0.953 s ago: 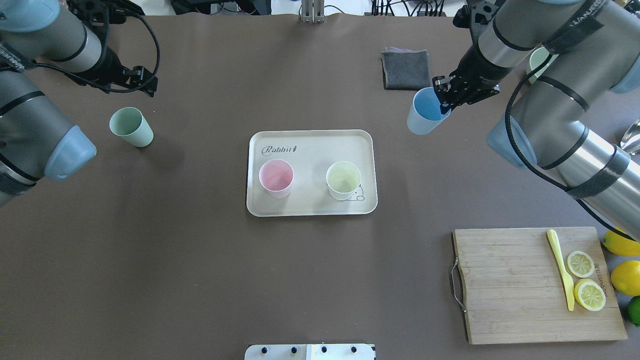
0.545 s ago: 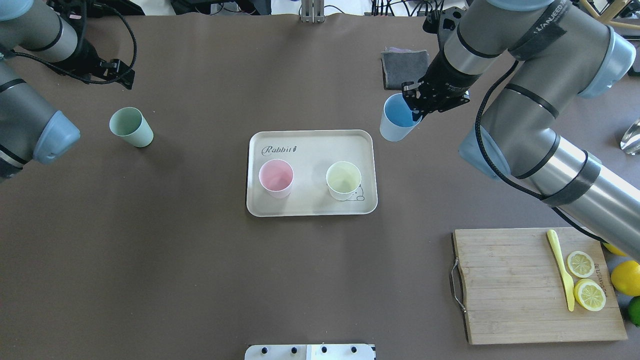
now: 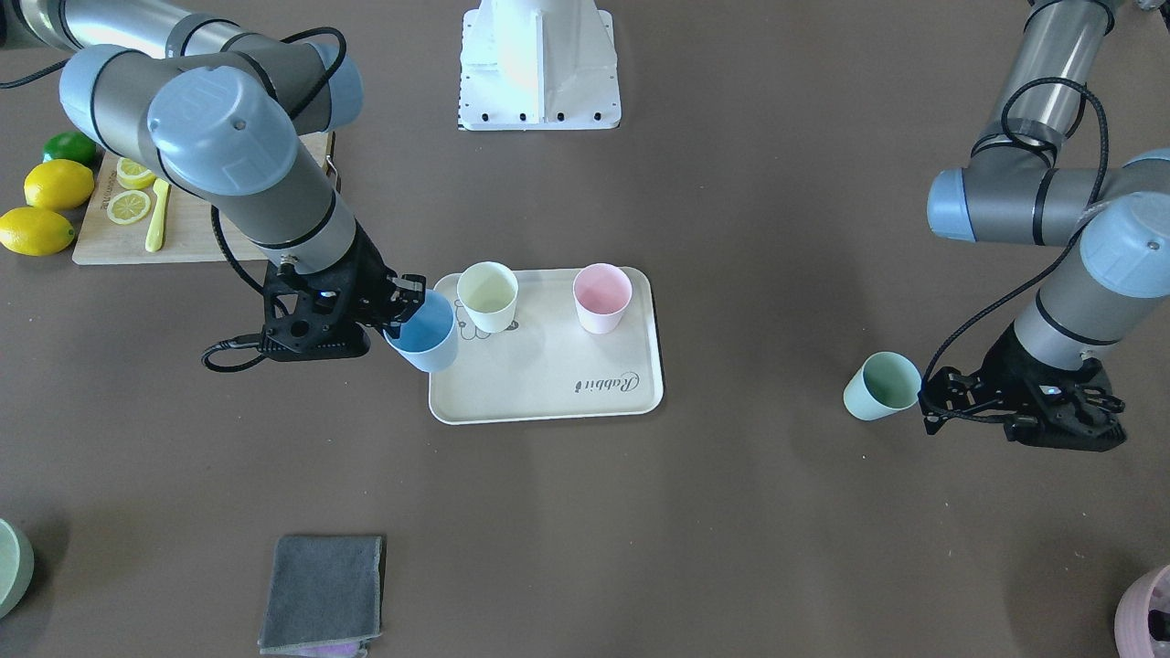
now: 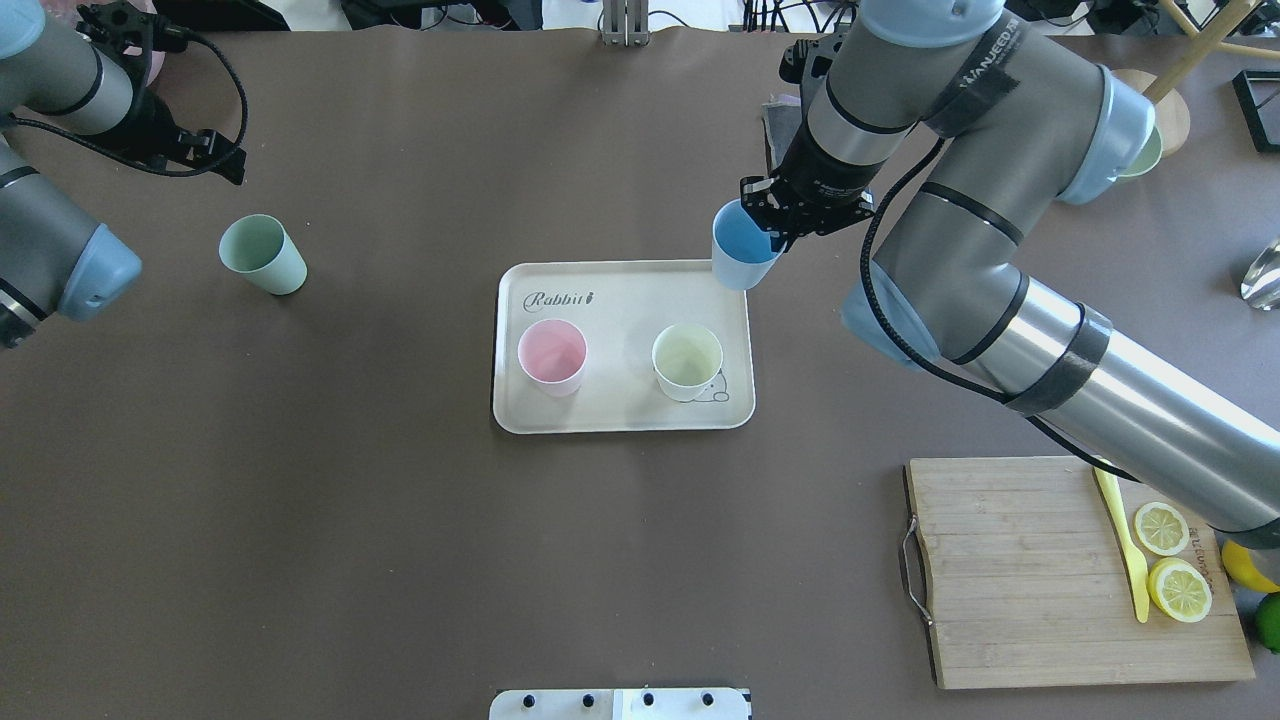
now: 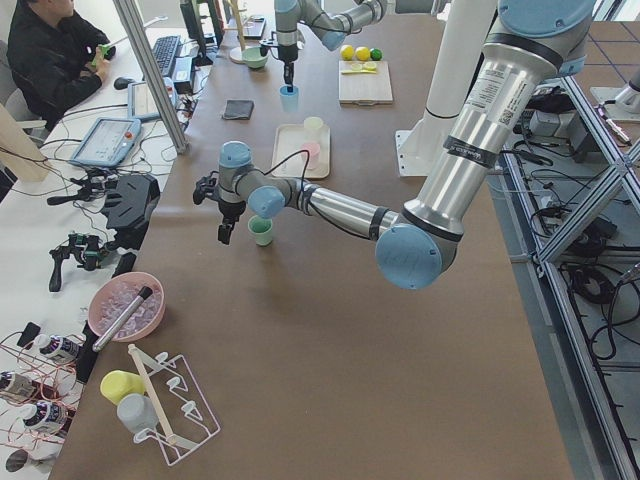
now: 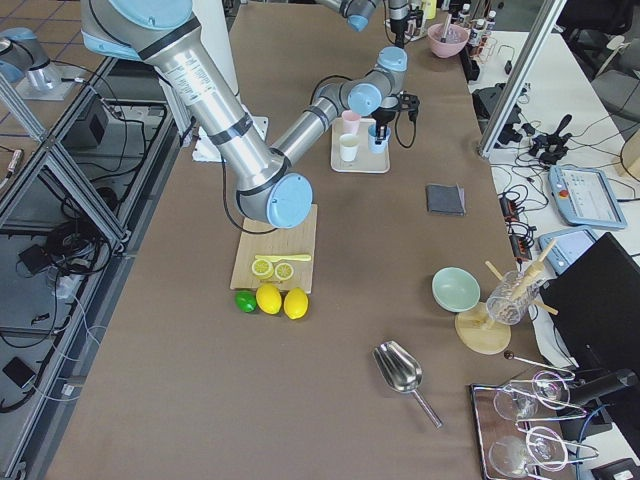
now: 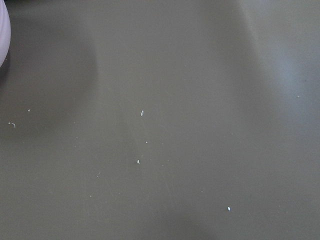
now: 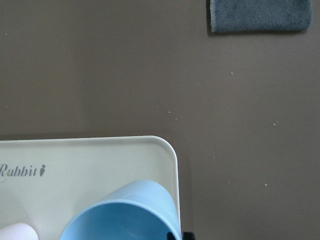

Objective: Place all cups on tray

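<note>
Look first at the left gripper (image 3: 930, 407): it has drawn back from the mint green cup (image 4: 262, 254), which stands alone on the counter (image 4: 400, 550); whether it is open cannot be told. The tray (image 4: 620, 310) carries the pink cup (image 4: 552, 356) and pale yellow cup (image 4: 687, 361). The right gripper (image 4: 785, 225), clamped on the light blue cup (image 4: 742, 248), has brought it over the tray's far right corner, so setting down looks next. Crumbs fleck the brown surface; the cutting board (image 4: 1040, 580) lies at the near right.
</note>
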### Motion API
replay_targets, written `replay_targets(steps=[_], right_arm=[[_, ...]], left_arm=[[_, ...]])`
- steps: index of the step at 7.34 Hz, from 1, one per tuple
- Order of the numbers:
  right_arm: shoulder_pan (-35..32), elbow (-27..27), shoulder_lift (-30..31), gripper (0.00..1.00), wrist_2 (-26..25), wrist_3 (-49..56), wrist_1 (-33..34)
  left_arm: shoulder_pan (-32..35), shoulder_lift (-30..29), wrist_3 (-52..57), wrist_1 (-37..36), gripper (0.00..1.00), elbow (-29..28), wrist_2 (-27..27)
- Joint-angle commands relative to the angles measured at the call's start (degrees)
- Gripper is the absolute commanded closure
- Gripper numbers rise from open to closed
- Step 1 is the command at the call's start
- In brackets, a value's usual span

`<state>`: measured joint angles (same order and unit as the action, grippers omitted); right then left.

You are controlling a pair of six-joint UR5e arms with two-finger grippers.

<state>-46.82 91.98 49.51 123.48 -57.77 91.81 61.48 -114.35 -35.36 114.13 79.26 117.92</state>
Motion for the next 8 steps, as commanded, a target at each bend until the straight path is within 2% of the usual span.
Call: replay_targets(steps=[1,2,3,6,8], right_arm=[[0.76,-7.83,-3.45,1.00,-0.87,-1.20,-5.28],[2.07,-10.22,-3.28,1.00,-1.83,-2.95,-8.81],[3.64,-10.68,-3.02,1.00,-3.67,-3.57,-9.37],[5.94,-10.60,-3.54,1.00,-3.95,-5.86,-9.46],[6.12,-10.77,-3.89,0.99,-5.96,-6.56,-10.07]], left_arm=[[0.21,0.09,0.38,0.92,0.03,-1.21,0.03],[0.21,0.09,0.38,0.92,0.03,-1.30,0.03],[0.21,0.01,0.29,0.92,0.03,-1.30,0.03],[0.21,-0.08,0.29,0.92,0.03,-1.30,0.03],[0.21,-0.08,0.12,1.01,0.03,-1.21,0.03]])
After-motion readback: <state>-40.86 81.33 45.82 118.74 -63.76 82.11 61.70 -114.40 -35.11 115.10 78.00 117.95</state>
